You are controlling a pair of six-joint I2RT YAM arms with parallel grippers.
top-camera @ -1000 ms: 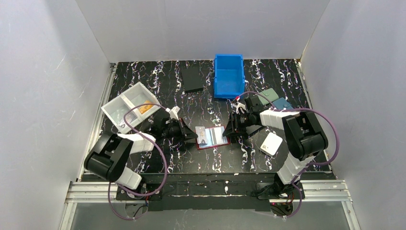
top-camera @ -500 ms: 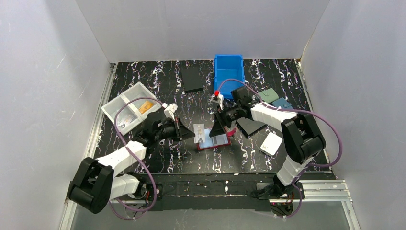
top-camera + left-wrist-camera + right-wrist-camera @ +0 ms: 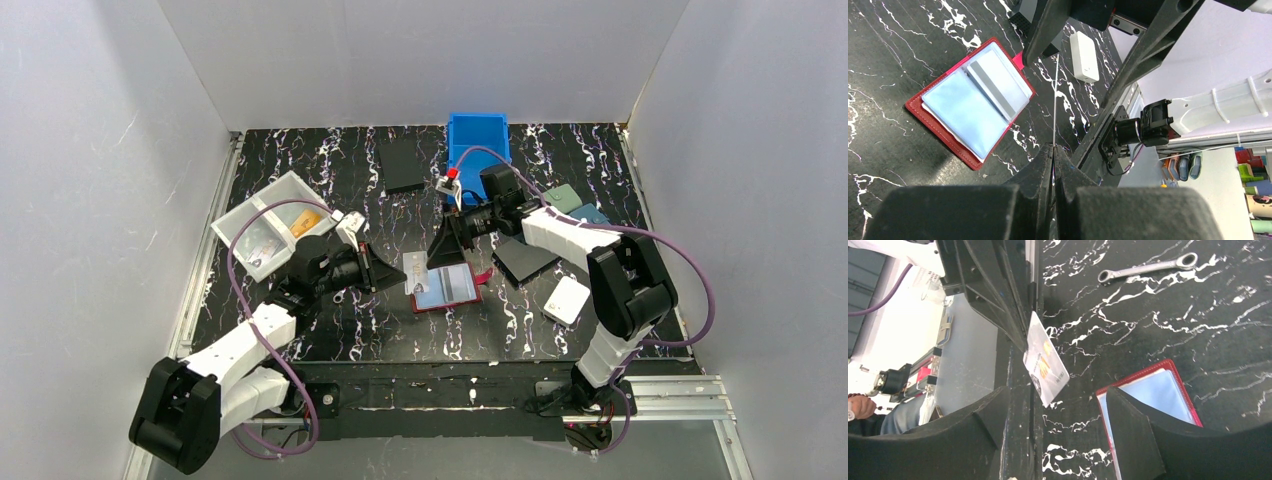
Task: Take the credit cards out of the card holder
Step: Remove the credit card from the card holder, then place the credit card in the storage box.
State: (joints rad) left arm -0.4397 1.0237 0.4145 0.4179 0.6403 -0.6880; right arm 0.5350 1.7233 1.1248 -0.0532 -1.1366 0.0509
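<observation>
The red card holder (image 3: 447,290) lies open on the table, pale blue pockets up (image 3: 968,102). In one pocket sits a pale card with a grey stripe (image 3: 998,82). My left gripper (image 3: 388,272) is shut on a whitish credit card (image 3: 414,268), held nearly flat over the holder's left edge. The left wrist view shows that card edge-on (image 3: 1055,100) between the closed jaws (image 3: 1053,147). My right gripper (image 3: 446,245) hovers open over the holder's far edge, nothing between its fingers (image 3: 1058,405). The card (image 3: 1045,362) hangs in front of it. An orange card (image 3: 305,226) lies in the white tray.
White divided tray (image 3: 250,215) at left, blue bin (image 3: 478,155) at the back. Black flat cases (image 3: 403,165) (image 3: 525,260), a white wallet (image 3: 567,298), teal (image 3: 565,197) and blue (image 3: 592,215) wallets at right. A wrench (image 3: 1148,267) lies on the table.
My right gripper opened and moved left and back from the holder's right side. My left arm lifted the whitish card off the holder.
</observation>
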